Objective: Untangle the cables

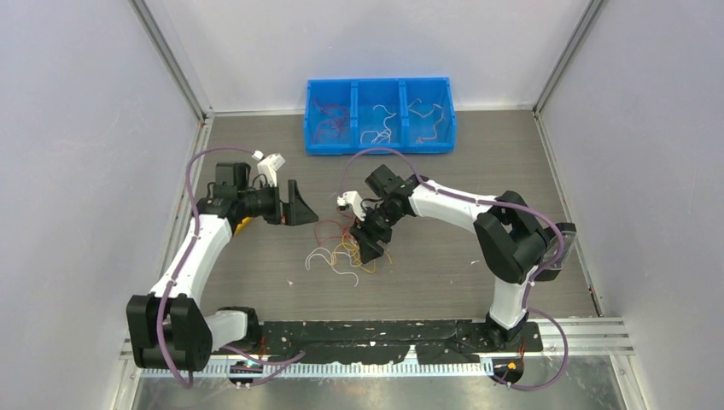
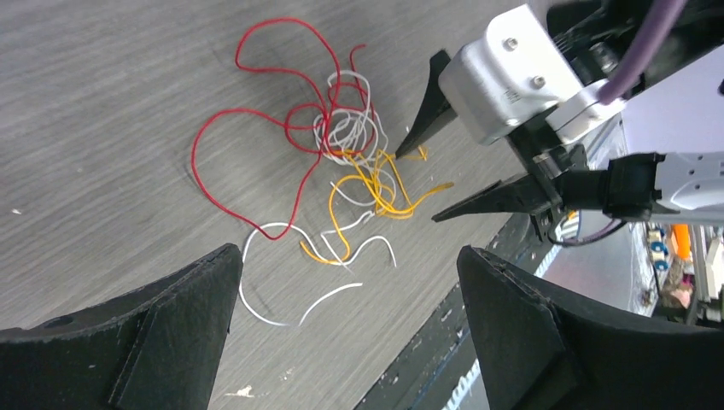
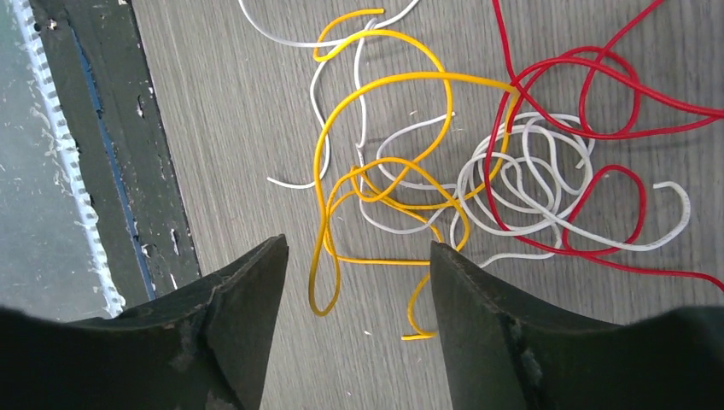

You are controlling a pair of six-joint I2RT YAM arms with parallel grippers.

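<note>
The cables lie in a small tangle of thin red, yellow-orange and white wires on the grey table. My right gripper is open just over the tangle's right side. In the right wrist view its fingers straddle a yellow-orange loop and one loose yellow-orange end, with nothing held; the red and white coils lie further out. My left gripper is open and empty, raised to the left of the tangle. Its wrist view looks down at the tangle and the right gripper.
A blue bin with three compartments stands at the back and holds sorted red, white and orange wires. A black base plate runs along the table's near edge, close to the tangle. Walls enclose left, back and right.
</note>
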